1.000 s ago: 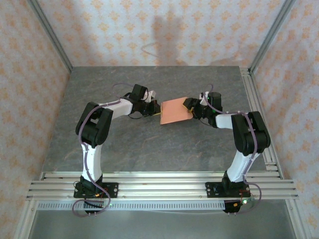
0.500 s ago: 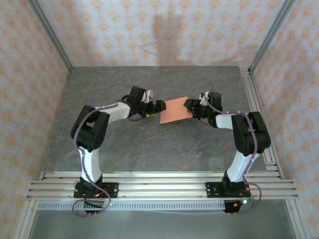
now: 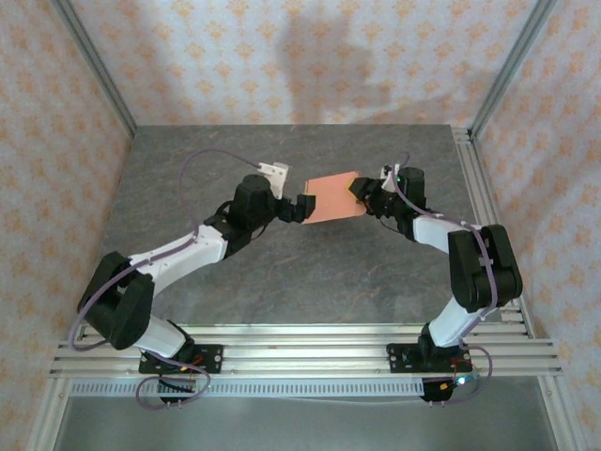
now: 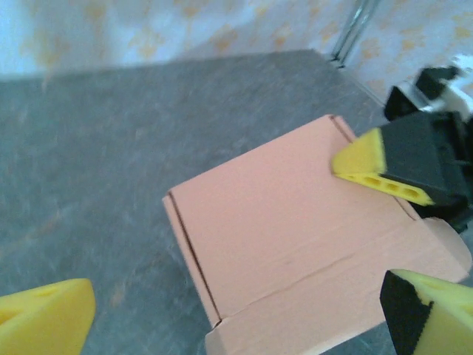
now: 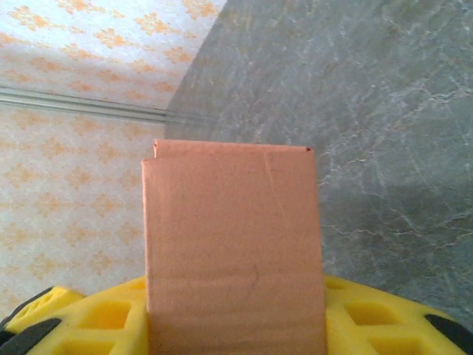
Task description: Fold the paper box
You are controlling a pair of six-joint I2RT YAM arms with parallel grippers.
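Holding the paper box (image 3: 331,197) w/ the right gripper (image 3: 360,192) only: you're pinching its right edge btwn the yellow pads (image 5: 89,325), so right is clamped on card, not empty. Box is sitting mid-table toward the far side, btwn the two arms. It's looking tilted and lifted off the table (image 3: 282,272), tho contact at the low corner is hard to rule out. Yr left gripper (image 3: 302,207) is hanging just beside the box's left edge w/ jaws spread wide, gripping nothing. From the left wrist cam the box is lying btwn and ahead of its fingertips (image 4: 52,310). Box is looking mostly closed, w/ a crease and a front flap showing along the near edge; can't tell if that flap is tucked. Risks, imo: you're carrying thin card by one edge, so any push from the left arm is likely twisting it in the pads or sliding it out. If you're closing left across the flat faces too hard, you're crushing the walls. If you're closing off-centre, you're catching only the flap and popping it open. Arms are working close together too, so fingers are risking a clash over the box.
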